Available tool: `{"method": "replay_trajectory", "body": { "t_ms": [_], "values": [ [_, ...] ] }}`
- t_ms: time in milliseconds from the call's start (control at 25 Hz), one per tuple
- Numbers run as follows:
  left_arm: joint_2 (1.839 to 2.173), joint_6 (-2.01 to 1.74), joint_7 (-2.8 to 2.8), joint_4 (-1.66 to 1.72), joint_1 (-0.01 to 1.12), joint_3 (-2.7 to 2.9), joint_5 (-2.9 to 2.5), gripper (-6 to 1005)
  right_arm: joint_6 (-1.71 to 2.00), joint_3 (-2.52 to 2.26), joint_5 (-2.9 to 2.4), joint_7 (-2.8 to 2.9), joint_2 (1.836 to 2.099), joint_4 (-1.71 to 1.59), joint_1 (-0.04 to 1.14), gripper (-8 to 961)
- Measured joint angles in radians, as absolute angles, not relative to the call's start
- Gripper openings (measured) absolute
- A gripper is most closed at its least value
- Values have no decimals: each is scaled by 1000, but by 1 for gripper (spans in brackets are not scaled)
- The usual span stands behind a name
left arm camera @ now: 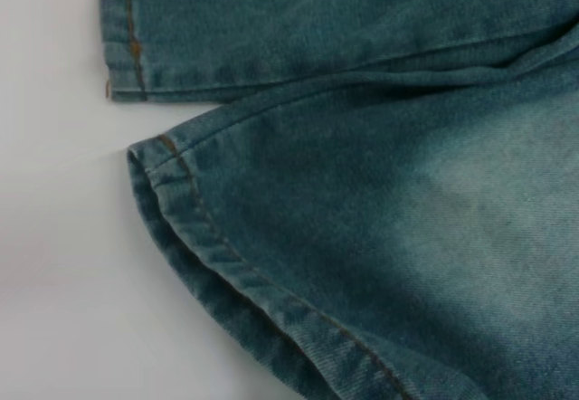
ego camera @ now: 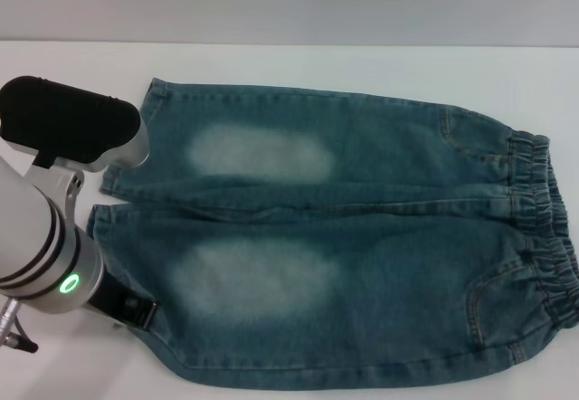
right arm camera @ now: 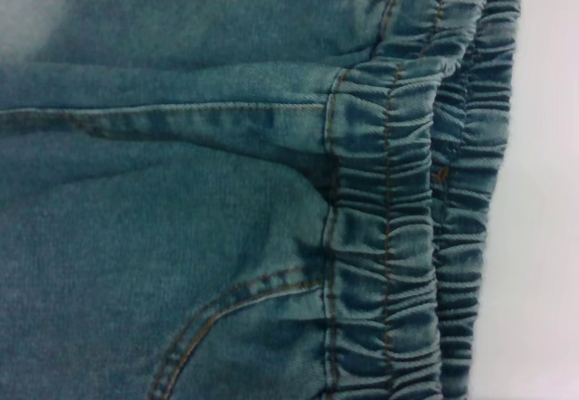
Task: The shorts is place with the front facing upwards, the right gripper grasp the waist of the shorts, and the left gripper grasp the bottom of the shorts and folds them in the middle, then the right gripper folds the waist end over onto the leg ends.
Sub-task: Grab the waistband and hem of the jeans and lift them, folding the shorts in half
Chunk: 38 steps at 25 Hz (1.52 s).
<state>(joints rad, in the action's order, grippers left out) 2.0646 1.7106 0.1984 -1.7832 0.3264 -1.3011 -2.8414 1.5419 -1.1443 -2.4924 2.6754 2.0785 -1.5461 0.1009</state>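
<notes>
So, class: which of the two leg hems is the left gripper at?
The nearer leg's hem, below the slit in the head view. The left gripper sits at its edge; the far leg's hem lies behind the arm's black housing.

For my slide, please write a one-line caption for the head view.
Denim shorts lie flat on a white table, waist at the robot's right, while the left gripper reaches the leg hems.
</notes>
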Motion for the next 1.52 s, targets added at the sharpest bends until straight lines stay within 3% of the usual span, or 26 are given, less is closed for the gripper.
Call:
{"method": "replay_trajectory", "body": {
  "t_ms": [120,200,880,1080,1320,1520],
  "values": [
    [2065,1711,198,-1787,324,-1297,-2841,105,1541,-1139,-2486,2670,2079,-1554,91,45],
    [2065,1712,198,-1791,322,-1293,-2841,105,1548,-1134,-2488,2670,2079,-1570,83,24],
    [2064,1728,221,-1835,305,-1268,-2841,105,1542,-1140,-2495,2653,2078,-1568,77,402],
    [2065,1729,227,-1836,305,-1263,-2841,105,1535,-1136,-2498,2652,2077,-1565,80,641],
    [2065,1729,233,-1839,305,-1257,-2841,105,1531,-1137,-2499,2652,2076,-1558,85,726],
    [2066,1729,233,-1834,307,-1252,-2841,105,1528,-1144,-2496,2652,2075,-1548,101,721]
  ]
}}
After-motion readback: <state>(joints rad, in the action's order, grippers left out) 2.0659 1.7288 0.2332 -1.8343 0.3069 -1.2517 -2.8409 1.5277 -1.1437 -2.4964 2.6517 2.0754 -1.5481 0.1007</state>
